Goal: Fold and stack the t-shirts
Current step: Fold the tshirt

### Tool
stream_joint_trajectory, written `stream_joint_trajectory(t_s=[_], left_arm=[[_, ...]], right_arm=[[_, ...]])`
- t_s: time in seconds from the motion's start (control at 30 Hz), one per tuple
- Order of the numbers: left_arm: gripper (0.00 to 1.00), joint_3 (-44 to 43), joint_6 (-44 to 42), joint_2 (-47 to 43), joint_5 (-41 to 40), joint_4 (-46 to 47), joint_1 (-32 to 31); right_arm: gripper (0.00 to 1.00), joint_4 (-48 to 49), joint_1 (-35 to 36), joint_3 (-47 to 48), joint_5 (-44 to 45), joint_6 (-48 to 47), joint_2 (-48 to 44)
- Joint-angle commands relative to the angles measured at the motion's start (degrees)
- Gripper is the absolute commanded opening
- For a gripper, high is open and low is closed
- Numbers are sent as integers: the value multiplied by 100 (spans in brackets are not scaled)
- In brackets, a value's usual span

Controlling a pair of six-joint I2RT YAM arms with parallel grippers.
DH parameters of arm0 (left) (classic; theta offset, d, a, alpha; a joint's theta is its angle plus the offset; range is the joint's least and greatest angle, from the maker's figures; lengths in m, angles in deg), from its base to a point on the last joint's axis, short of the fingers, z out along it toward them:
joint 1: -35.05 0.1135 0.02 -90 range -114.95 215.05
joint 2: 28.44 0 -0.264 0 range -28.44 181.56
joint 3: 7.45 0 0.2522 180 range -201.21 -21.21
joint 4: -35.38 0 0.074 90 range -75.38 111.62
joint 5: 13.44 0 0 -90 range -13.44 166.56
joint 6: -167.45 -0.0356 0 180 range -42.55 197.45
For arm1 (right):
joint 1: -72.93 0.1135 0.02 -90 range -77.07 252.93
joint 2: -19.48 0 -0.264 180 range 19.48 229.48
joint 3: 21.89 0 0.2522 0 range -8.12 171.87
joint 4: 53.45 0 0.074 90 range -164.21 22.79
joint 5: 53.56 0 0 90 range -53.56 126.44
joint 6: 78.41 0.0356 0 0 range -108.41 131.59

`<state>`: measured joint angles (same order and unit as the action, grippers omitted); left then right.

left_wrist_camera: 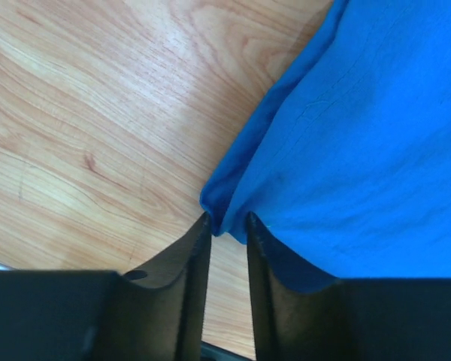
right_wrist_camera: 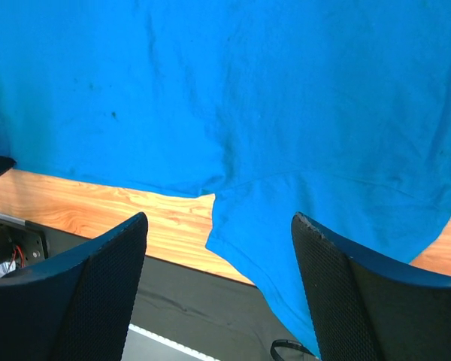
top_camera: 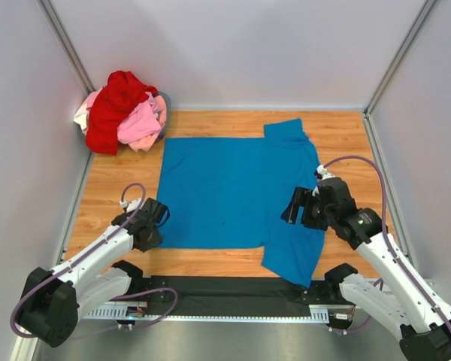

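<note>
The bright blue t-shirt point(top_camera: 225, 188) lies spread flat on the wooden table, one sleeve hanging over the near edge. My left gripper point(top_camera: 156, 226) sits at its near-left hem corner; in the left wrist view the jaws point(left_wrist_camera: 228, 222) have narrowed to a small gap, with the shirt's corner point(left_wrist_camera: 218, 207) between the tips. My right gripper point(top_camera: 289, 207) hovers open above the near sleeve, and its wrist view shows the armpit notch point(right_wrist_camera: 214, 199) between wide-apart fingers point(right_wrist_camera: 219, 218). A red t-shirt point(top_camera: 116, 105), a light pink one point(top_camera: 139, 124) and a whitish one point(top_camera: 83, 116) lie heaped at the back left.
Grey walls enclose the table point(top_camera: 105, 188) on the left, back and right. A black mat strip point(top_camera: 225, 289) runs along the near edge between the arm bases. A grey bowl-like rim point(top_camera: 164, 101) peeks out behind the heap.
</note>
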<state>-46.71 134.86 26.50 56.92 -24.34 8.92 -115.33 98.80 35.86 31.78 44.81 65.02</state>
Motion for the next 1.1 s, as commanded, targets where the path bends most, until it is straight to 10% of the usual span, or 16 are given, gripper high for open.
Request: stream_joint_trajectory(t_s=[0.0, 0.2, 0.5, 1.07], left_arm=[[30, 53, -98, 44, -93, 210, 38], [0, 71, -151, -27, -110, 297, 38], [0, 1, -546, -370, -49, 438, 38], [0, 62, -1135, -422, 434, 922, 38]], right_arm=[[78, -346, 32, 14, 27, 80, -159], [79, -655, 681, -4, -17, 720, 209], [77, -1682, 3889, 57, 2893, 2723, 1702], [49, -1377, 4497, -1164, 1987, 4097, 2205]])
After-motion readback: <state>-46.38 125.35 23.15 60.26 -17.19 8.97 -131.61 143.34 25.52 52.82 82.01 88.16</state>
